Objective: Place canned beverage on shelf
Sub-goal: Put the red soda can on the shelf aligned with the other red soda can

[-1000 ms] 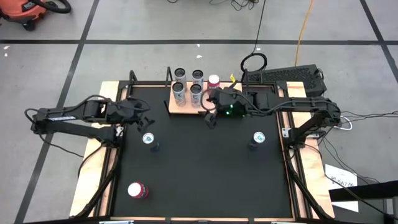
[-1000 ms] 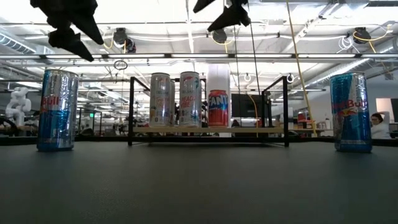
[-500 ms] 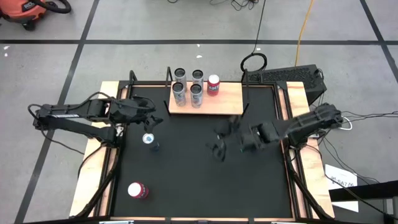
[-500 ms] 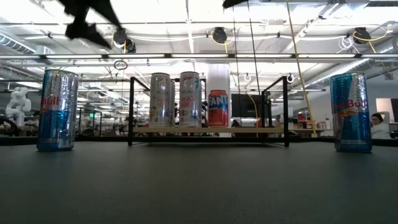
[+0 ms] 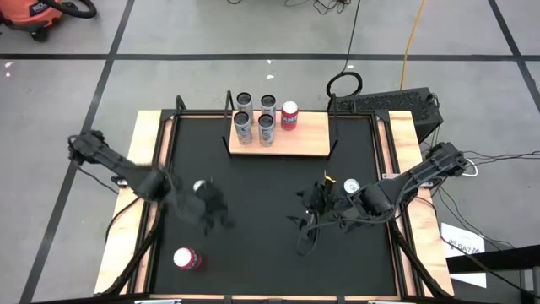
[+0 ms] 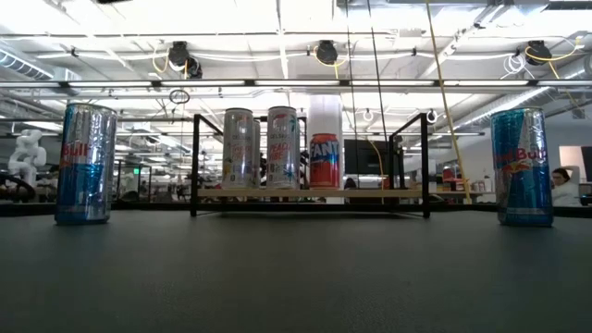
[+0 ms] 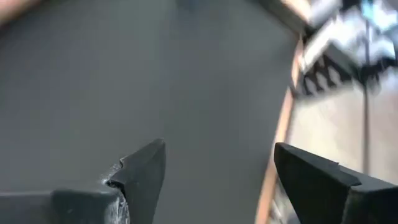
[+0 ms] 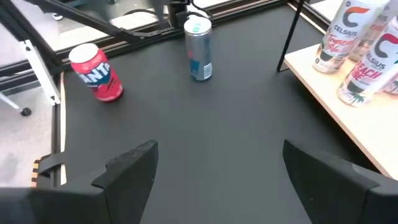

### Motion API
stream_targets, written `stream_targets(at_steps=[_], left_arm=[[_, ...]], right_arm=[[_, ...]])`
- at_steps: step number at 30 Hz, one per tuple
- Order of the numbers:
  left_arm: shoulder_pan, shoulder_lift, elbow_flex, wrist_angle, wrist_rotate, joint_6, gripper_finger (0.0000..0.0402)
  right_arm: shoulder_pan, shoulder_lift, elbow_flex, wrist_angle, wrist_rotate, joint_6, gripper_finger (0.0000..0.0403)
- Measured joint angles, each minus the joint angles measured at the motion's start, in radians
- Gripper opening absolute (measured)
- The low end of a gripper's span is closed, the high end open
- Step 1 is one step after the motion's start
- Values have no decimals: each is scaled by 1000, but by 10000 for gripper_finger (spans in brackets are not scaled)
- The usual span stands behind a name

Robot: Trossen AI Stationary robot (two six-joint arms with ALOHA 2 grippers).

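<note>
The light-wood shelf (image 5: 305, 140) stands at the table's far edge and carries several silver cans (image 5: 255, 118) and a red Fanta can (image 5: 289, 114); the low view shows that red can (image 6: 324, 160) upright on the board. A blue can (image 5: 201, 187) stands left of centre, another blue can (image 5: 350, 185) stands to the right, and a second red can (image 5: 186, 257) stands near left. My left gripper (image 5: 218, 215) is open and empty, just near-right of the left blue can. My right gripper (image 5: 302, 232) is open and empty above the table's middle, near-left of the right blue can.
The right wrist view looks across bare black tabletop to the red can (image 8: 96, 71), the left blue can (image 8: 199, 50) and the shelf's end (image 8: 367, 124). Wooden edge strips (image 5: 148, 127) frame the table. Neither gripper shows in the low view.
My right gripper has drawn back from the shelf, beside the red can standing there, toward the table's near edge and right. My left gripper has swung from the far left toward the near edge, past the left blue can. No can has moved.
</note>
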Motion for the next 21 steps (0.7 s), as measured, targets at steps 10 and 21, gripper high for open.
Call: stream_targets(at_steps=[10,21], left_arm=[[-292,175,81,-184,200,-463,294],[-349,223,80,-297,396,-829,294]], right_arm=[[47,0,0,0,1,-1,334],[56,10,1,1,26,9,334]])
